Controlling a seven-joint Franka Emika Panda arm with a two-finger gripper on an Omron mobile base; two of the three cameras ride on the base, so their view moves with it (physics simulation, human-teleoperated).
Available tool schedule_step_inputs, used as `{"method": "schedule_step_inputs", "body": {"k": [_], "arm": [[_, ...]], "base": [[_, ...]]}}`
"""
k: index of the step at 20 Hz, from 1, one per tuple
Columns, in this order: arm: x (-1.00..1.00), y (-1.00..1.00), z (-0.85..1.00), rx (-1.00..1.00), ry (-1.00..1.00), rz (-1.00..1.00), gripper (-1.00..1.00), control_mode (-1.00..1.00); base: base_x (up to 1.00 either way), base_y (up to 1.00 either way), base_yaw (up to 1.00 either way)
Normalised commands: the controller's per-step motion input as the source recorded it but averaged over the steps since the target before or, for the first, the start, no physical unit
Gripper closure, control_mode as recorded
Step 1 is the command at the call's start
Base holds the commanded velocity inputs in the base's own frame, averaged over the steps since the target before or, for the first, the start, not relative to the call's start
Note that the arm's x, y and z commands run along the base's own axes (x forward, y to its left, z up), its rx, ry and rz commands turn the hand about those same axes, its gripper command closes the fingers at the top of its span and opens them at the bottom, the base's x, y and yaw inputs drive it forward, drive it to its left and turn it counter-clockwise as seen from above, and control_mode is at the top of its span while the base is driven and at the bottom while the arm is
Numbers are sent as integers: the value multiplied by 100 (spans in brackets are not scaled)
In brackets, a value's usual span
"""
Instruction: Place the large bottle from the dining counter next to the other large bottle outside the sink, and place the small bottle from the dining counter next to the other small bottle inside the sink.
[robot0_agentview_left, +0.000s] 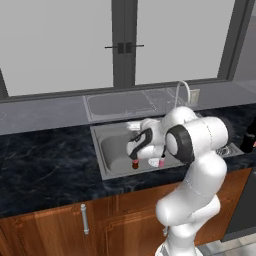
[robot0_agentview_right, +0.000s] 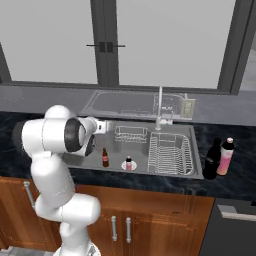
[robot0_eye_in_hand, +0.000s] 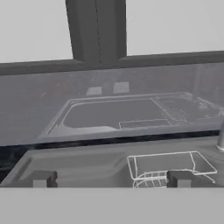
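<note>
Two small bottles stand upright in the sink (robot0_agentview_right: 196, 150) basin, close together. One is the small brown bottle (robot0_agentview_right: 105, 157) (robot0_agentview_left: 134, 163) with a red label. The other small bottle (robot0_agentview_right: 128, 163) (robot0_agentview_left: 161, 161) has a pinkish label. My gripper (robot0_eye_in_hand: 112, 179) (robot0_agentview_right: 104, 126) (robot0_agentview_left: 132, 125) hovers above them over the basin, pointing toward the window, open and holding nothing. On the counter right of the sink, a near-black large bottle (robot0_agentview_right: 212, 159) (robot0_agentview_left: 248, 136) and a pink-labelled large bottle (robot0_agentview_right: 226, 156) stand side by side. The dining counter is out of view.
A curved chrome faucet (robot0_agentview_right: 160, 107) (robot0_agentview_left: 182, 92) rises behind the sink. A wire dish rack (robot0_agentview_right: 170, 150) fills the basin's right half, and a small wire basket (robot0_agentview_right: 131, 134) (robot0_eye_in_hand: 170, 166) sits at its back. Black stone counter (robot0_agentview_left: 45, 165) runs left, with wooden cabinets (robot0_agentview_left: 60, 230) below.
</note>
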Motion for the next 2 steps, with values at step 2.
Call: {"method": "schedule_step_inputs", "body": {"k": [2], "arm": [[-23, 0, 39, 0, -4, 0, -100, -100]], "base": [[0, 0, 0]]}}
